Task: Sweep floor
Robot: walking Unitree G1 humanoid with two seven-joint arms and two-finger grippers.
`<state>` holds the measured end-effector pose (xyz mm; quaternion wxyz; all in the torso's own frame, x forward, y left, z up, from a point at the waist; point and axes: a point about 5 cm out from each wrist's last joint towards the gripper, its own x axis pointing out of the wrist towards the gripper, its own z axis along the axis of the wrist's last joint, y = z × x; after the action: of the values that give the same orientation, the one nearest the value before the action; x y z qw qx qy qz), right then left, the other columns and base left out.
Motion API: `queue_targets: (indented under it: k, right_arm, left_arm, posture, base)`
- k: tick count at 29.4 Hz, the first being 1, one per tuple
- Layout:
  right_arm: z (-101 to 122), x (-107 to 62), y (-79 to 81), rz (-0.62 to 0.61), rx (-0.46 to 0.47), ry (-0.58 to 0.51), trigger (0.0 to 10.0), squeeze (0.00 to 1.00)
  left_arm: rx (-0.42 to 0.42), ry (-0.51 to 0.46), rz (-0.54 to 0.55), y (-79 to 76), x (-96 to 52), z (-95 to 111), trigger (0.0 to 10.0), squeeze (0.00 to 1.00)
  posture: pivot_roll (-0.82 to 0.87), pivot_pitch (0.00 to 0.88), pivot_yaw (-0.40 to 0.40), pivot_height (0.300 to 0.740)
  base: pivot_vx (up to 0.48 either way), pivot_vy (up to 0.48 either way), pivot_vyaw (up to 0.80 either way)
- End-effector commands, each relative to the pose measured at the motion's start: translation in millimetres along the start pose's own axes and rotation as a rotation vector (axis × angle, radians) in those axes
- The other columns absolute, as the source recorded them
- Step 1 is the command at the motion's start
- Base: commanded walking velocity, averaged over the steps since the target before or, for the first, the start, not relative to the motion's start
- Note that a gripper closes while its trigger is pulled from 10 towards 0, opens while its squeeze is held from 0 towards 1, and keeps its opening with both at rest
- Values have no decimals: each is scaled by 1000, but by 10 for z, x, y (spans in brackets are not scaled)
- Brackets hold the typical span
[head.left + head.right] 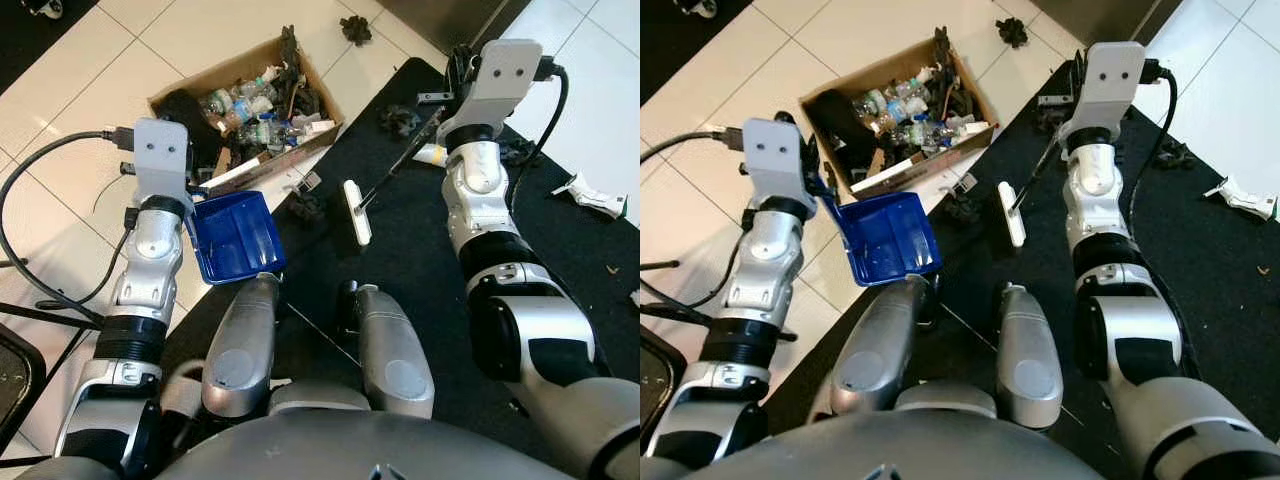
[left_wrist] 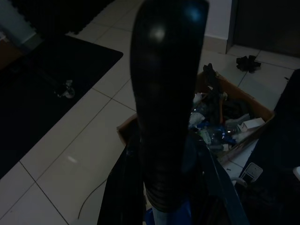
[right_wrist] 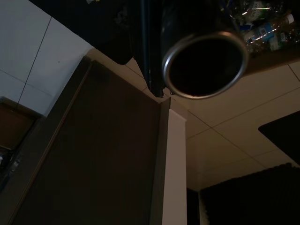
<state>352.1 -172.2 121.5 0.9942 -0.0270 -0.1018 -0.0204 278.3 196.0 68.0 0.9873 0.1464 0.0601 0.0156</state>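
Observation:
My left gripper (image 1: 192,188) is shut on the black handle (image 2: 164,117) of a blue dustpan (image 1: 237,237), holding it above the edge where the white tiles meet the black mat. My right gripper (image 1: 457,82) is shut on the upper end of a broom with a thin black handle (image 1: 400,165). Its metal tube end (image 3: 204,65) shows at the top of the right wrist view. The broom's white head (image 1: 357,212) rests on the mat, just right of the dustpan. Black debris (image 1: 305,206) lies between pan and broom head.
A cardboard box (image 1: 205,78) full of bottles and rubbish stands on the tiles behind the dustpan. Black clumps (image 1: 400,121) (image 1: 355,29) and a crumpled white wrapper (image 1: 596,196) lie about. A black cable (image 1: 30,165) loops left. My legs (image 1: 245,345) are below.

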Motion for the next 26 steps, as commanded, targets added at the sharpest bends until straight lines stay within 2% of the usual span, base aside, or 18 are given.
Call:
queue_targets:
  k: [1, 5, 9, 15, 17, 18, 20, 22, 23, 26]
  right_arm:
    - [10, 0, -58, -22, 2, -2, 10000, 0]
    - [61, 46, -150, -92, -6, -20, 10000, 0]
    - [94, 89, -133, -101, -1, -31, 10000, 0]
    - [-44, 63, 52, -98, 75, 44, 10000, 0]
    - [-110, 31, 175, -68, 109, 81, 10000, 0]
    - [-110, 31, 175, -68, 109, 81, 10000, 0]
    - [-178, -17, 399, 21, 155, 123, 10000, 0]
    - [-178, -17, 399, 21, 155, 123, 10000, 0]
    - [-196, -36, 493, 63, 169, 137, 10000, 0]
    - [-208, -51, 569, 97, 190, 148, 10000, 0]
  left_arm:
    - [106, 145, -19, 35, -130, -337, 10000, 0]
    - [103, 155, -37, -35, -178, -396, 10000, 0]
    - [96, 161, -45, -56, -201, -389, 10000, 0]
    - [85, 147, -59, -70, -229, -365, 10000, 0]
    - [85, 140, -57, -51, -237, -359, 10000, 0]
    - [85, 140, -57, -51, -237, -359, 10000, 0]
    - [87, 141, -51, -24, -254, -369, 10000, 0]
    - [87, 141, -51, -24, -254, -369, 10000, 0]
    - [88, 142, -50, -20, -260, -371, 10000, 0]
    - [88, 142, -49, -19, -264, -371, 10000, 0]
  posture:
    - [213, 211, -29, 740]
    - [217, 217, -32, 740]
    - [224, 222, -26, 740]
    - [250, 231, -14, 740]
    - [250, 231, -14, 740]
    - [250, 231, -14, 740]
    - [271, 231, -11, 740]
    - [271, 231, -11, 740]
    - [271, 231, -11, 740]
    - [271, 231, -11, 740]
  base:
    - [0, 0, 0]
    - [0, 0, 0]
    - [0, 0, 0]
    - [0, 0, 0]
    - [0, 0, 0]
    - [0, 0, 0]
    - [0, 0, 0]
    - [0, 0, 0]
    - [0, 0, 0]
    - [0, 0, 0]
